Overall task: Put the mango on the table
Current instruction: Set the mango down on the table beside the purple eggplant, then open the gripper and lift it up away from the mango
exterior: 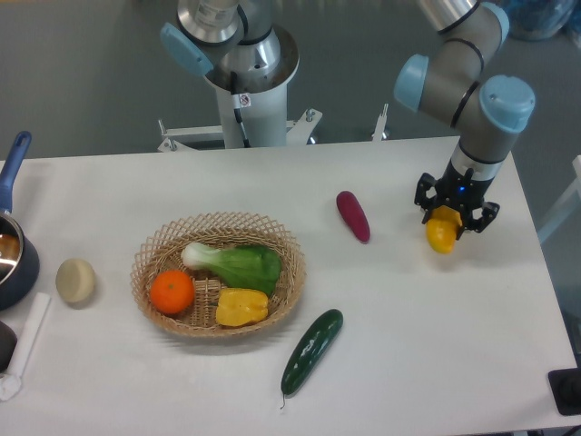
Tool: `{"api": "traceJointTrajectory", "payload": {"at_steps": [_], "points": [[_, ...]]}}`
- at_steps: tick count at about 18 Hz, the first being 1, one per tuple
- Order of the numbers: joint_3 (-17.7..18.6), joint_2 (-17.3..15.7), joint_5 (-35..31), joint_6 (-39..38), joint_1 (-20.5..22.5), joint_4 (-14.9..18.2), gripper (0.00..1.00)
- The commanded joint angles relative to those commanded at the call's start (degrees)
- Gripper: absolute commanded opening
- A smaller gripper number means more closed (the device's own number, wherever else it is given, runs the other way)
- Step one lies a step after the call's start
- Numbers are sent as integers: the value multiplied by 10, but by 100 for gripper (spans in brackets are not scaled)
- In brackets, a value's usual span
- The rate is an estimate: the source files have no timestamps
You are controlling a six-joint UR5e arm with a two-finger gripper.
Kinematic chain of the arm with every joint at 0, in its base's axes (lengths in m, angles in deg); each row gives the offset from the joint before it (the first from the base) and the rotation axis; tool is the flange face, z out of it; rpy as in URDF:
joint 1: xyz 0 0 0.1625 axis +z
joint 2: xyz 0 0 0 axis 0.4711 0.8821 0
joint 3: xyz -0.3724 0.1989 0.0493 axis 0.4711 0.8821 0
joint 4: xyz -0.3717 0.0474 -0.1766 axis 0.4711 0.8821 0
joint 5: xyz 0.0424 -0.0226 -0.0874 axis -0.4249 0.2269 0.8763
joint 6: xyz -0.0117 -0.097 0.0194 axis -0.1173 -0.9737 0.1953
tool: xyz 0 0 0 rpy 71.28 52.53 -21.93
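The mango (441, 233) is a yellow fruit with an orange tinge, seen end-on at the right side of the white table (408, 354). My gripper (453, 216) points down and is shut on the mango's upper part. The mango hangs low, close to the tabletop; I cannot tell whether it touches. The black fingers hide the mango's top.
A purple vegetable (353, 216) lies left of the gripper. A wicker basket (150, 259) holds an orange (172, 292), a yellow bell pepper (241, 307) and a leafy green (238, 264). A cucumber (311, 351) lies in front. A pale round item (75, 280) and a pot (13, 259) are at the left.
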Motion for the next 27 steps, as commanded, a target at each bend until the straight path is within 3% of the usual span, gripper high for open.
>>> {"api": "traceJointTrajectory", "payload": {"at_steps": [16, 20, 27], "points": [[3, 8, 2, -2, -11, -1, 69], [-6, 9, 2, -2, -11, -1, 99], [-24, -3, 1, -3, -11, -1, 100]]}}
